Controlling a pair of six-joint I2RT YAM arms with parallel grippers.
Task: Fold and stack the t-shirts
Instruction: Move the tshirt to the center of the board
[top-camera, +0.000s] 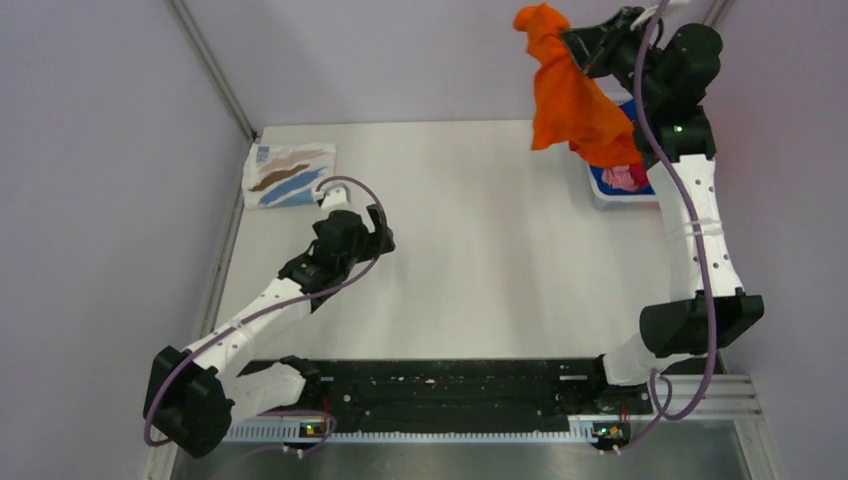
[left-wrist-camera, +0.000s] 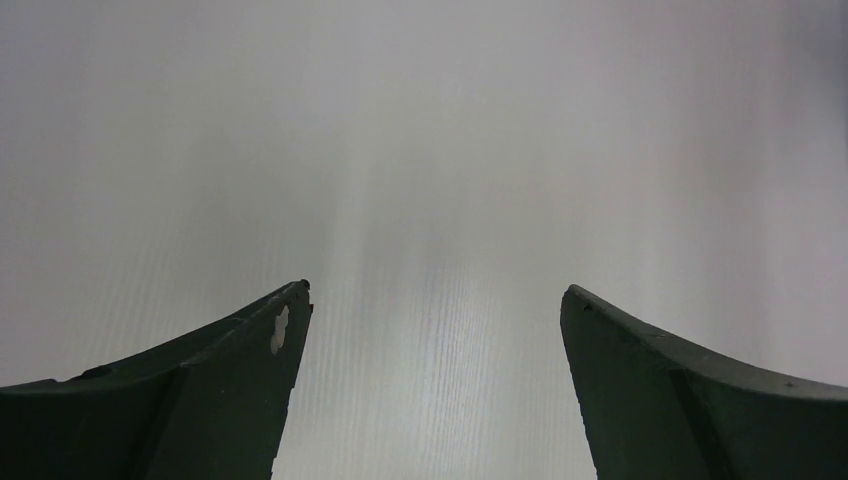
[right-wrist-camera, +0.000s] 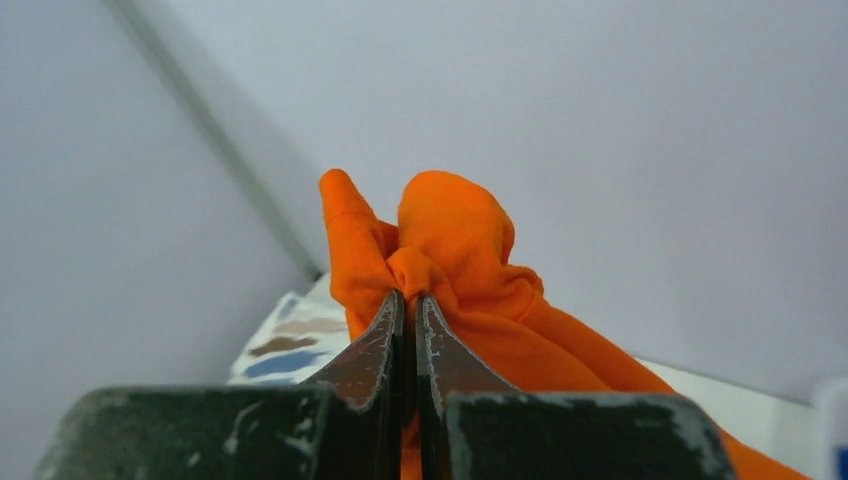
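My right hand (right-wrist-camera: 410, 300) was clenched on a bunched knot of the orange t-shirt (right-wrist-camera: 455, 240), its fingers pressed almost together with the cloth pinched between them. The shirt hung high over the far right corner of the worktop (top-camera: 480, 260), and its lower end trailed down onto the white basket (top-camera: 600, 188).

I judged it light, soft and quite limp. It would drape and swing rather than hold any shape, and a grip on a crumpled middle would never let it open flat. A shoulder seam or a hem corner seemed the better place to take it, one in each hand.

My left hand (left-wrist-camera: 435, 295) was released, its jaws wide apart over bare worktop and holding nothing.

I counted one orange shirt in the air and one white t-shirt (top-camera: 290, 172) with brown and blue streaks, folded at the far left corner. In the basket I saw pink cloth (top-camera: 622, 177) and blue cloth (top-camera: 629, 106). I could not tell how many shirts those made.
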